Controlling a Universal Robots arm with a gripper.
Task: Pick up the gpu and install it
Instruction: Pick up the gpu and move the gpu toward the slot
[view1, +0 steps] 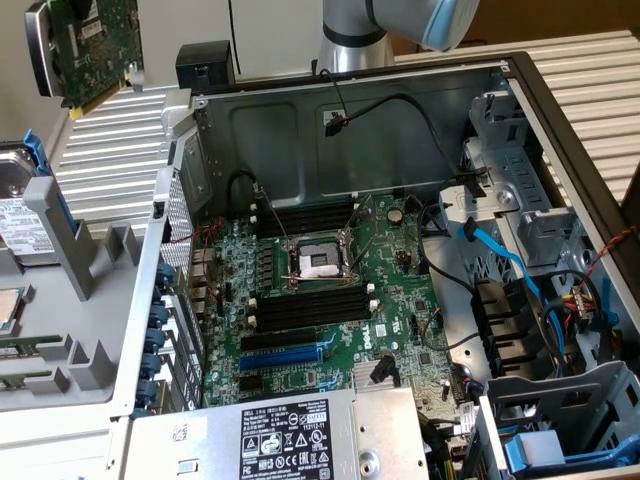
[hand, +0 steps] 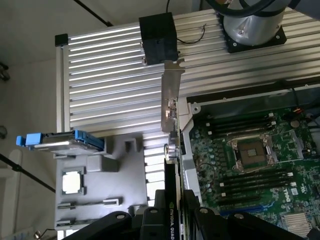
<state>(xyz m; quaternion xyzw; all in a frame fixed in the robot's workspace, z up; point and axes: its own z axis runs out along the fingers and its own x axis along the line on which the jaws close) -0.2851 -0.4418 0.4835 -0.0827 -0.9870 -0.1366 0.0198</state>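
The gpu (view1: 92, 45) hangs in the air at the exterior view's upper left, above the ribbed table and outside the open computer case, with its green circuit face toward that camera. The wrist view looks along it edge-on: the silver end bracket (hand: 170, 102) points away, and the black cooler (hand: 168, 227) sits between my fingers. My gripper (hand: 168, 220) is shut on the gpu, with one black finger (hand: 116, 221) on each side of it. The green motherboard (view1: 330, 290) lies inside the case, off to one side of the card.
The case's metal wall (view1: 165, 230) stands between the gpu and the motherboard. A blue slot (view1: 285, 356) lies near the power supply (view1: 285, 435). A grey parts tray (hand: 125, 175) holds a hard drive (hand: 60, 142). A black box (hand: 159, 37) and my arm's base (hand: 252, 25) stand behind.
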